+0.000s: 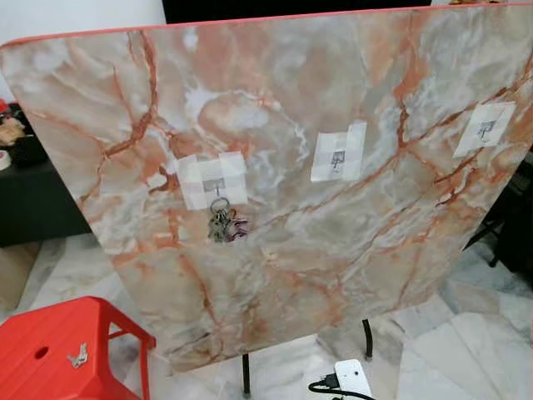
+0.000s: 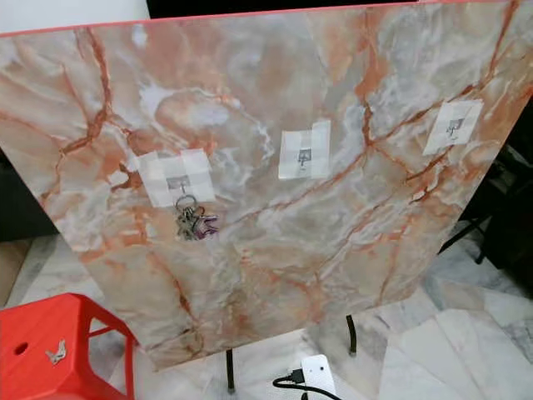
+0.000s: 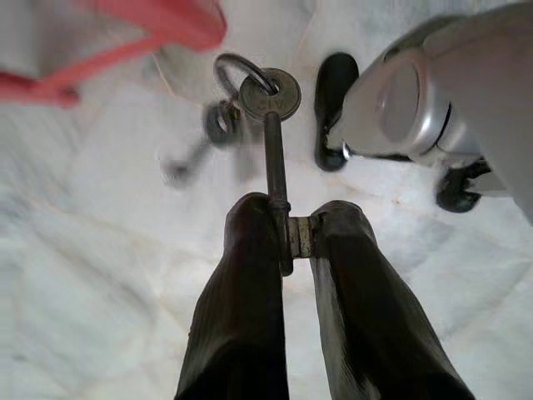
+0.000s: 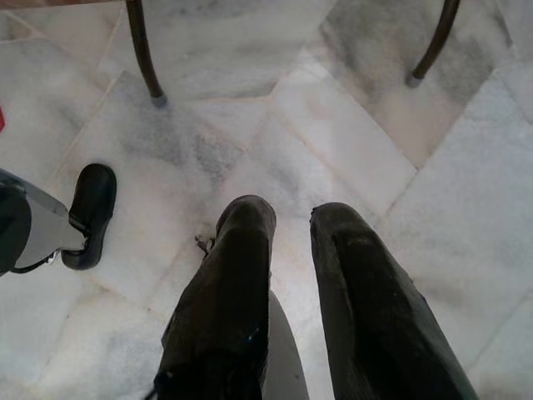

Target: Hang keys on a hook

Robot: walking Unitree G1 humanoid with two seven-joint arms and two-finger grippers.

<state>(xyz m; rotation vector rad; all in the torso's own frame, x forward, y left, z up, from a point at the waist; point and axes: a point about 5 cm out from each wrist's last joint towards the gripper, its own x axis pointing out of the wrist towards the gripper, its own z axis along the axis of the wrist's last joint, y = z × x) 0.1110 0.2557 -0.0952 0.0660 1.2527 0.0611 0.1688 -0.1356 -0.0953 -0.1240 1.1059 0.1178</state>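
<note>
No readable text, label or number except the characters stamped on the head of the key in the left gripper

The marble board (image 1: 333, 208) stands tilted on thin legs (image 1: 246, 375) over the floor (image 1: 466, 350). Three hooks are on the board in a row: the left hook (image 1: 214, 185), the middle hook (image 1: 337, 157) to its right, and the right hook (image 1: 485, 127) near the board's right edge. A bunch of keys (image 1: 223, 223) hangs from the left hook. The stool (image 1: 50, 350) stands left of the board and below it, with a small key (image 1: 78, 357) on its seat. A power strip (image 1: 354, 379) lies on the floor under the board's lower edge.
</note>
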